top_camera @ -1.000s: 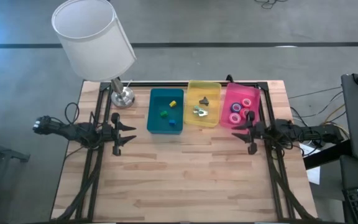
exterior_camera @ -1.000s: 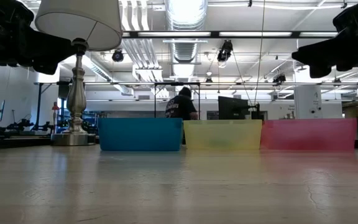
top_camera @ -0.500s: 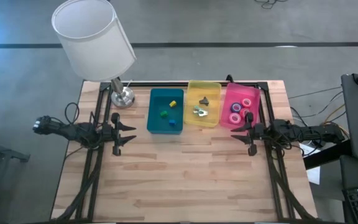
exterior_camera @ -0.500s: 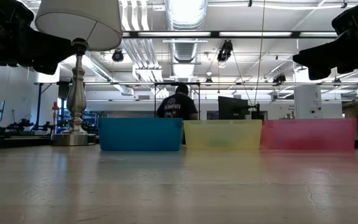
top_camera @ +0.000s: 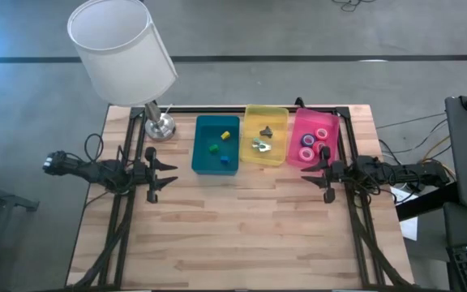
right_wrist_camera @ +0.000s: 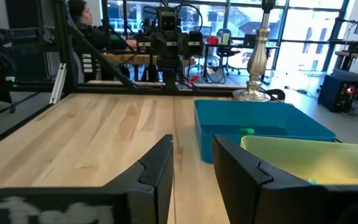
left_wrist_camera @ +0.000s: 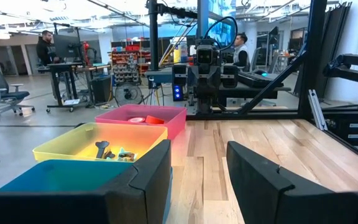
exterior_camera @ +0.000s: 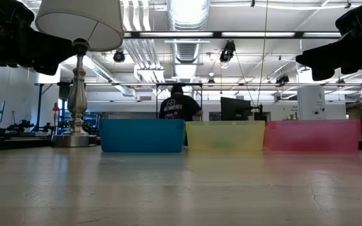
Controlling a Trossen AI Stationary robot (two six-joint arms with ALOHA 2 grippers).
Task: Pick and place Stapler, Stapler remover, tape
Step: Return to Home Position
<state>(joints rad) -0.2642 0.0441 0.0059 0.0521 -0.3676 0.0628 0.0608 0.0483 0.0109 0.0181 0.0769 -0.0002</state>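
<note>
While the tape rolls point(top_camera: 308, 142) show in the pink bin point(top_camera: 314, 111) from above, its wall hides them at table level. The left gripper point(top_camera: 171, 176) and right gripper point(top_camera: 308, 173) stand parted, empty.

Blue bin point(top_camera: 195, 148), yellow bin point(top_camera: 247, 135), pink bin point(top_camera: 296, 136); tape point(top_camera: 321, 134) red-pink, 1 purple; lampshade point(top_camera: 120, 49) white; table point(top_camera: 242, 227) pale wood grain.

My left arm point(top_camera: 96, 169) and right arm point(top_camera: 396, 172) are black, slim, jointed, with thin cables point(top_camera: 92, 146) looping alongside. My left pincer point(top_camera: 171, 175) and right pincer point(top_camera: 308, 172) have matte black angular fingers point(left_wrist_camera: 148, 180).
</note>
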